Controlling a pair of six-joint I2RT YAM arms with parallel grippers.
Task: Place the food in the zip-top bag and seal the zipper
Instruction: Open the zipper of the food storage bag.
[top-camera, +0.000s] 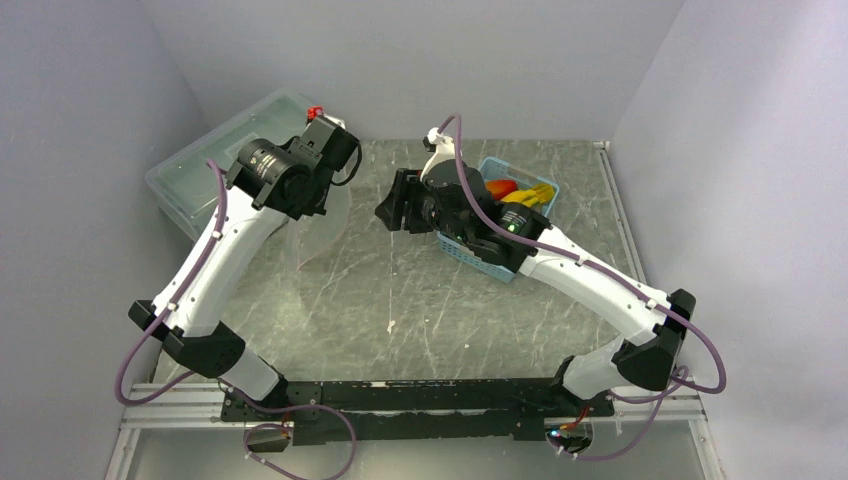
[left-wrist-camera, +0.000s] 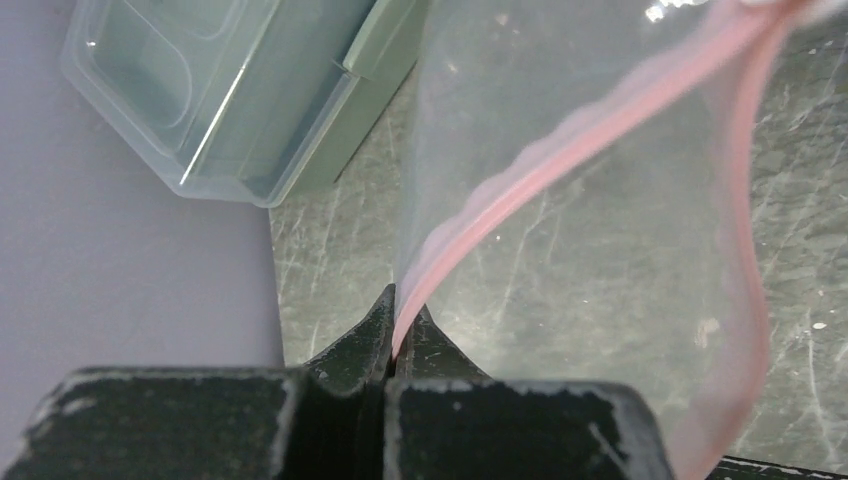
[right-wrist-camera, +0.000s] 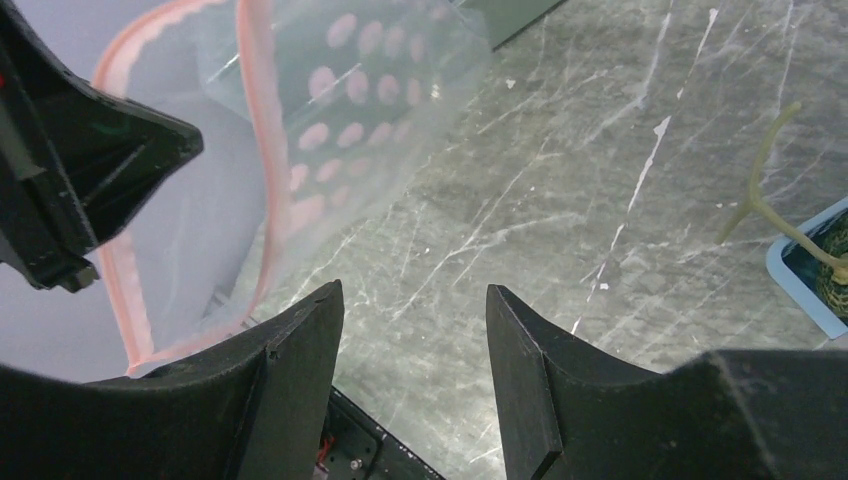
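The left gripper's (left-wrist-camera: 393, 332) black fingers were pressed together on the narrow pink zipper strip (left-wrist-camera: 560, 160), holding up the floppy clear pink-dotted bag (right-wrist-camera: 370, 90), its mouth agape. The right gripper (right-wrist-camera: 413, 300) was spread and empty, near the bag. The toy food (top-camera: 535, 195) lay in the light-blue slatted basket (top-camera: 490, 262).

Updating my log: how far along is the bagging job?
Done: left gripper pinches the zip-top bag by its zipper, mouth open. In hand: right gripper, open and empty, sits between bag and basket. Left: food lies in the basket; bag looks empty, unsealed.
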